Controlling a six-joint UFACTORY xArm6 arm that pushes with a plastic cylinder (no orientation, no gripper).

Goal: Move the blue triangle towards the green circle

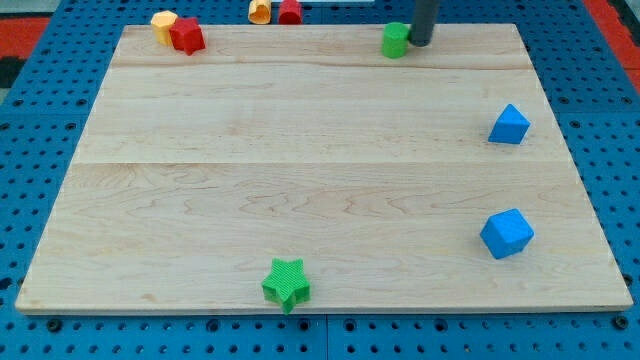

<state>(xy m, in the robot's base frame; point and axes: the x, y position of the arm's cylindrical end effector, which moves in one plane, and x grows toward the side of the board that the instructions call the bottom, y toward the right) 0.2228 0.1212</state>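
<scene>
The green circle (396, 40), a small rounded green block, sits touching my tip (420, 42) on its left at the view's top. The blue triangle (509, 125), a wedge-shaped blue block, lies well apart, below and right of the tip. My rod has no pincer to open or close.

The board (320, 170) is pale wood, built of glued planks whose seams and fine grain show; its finish is smooth and matt. Under it lies a blue perforated base (40, 110) with a slight plastic sheen. The blue triangle (509, 125), the blue block (507, 233), the green star (287, 283), the green circle (396, 40) and the red block (187, 36) all look like smooth, evenly coloured solid pieces with a soft matt surface. The rod (424, 18) looks dark and dull.
</scene>
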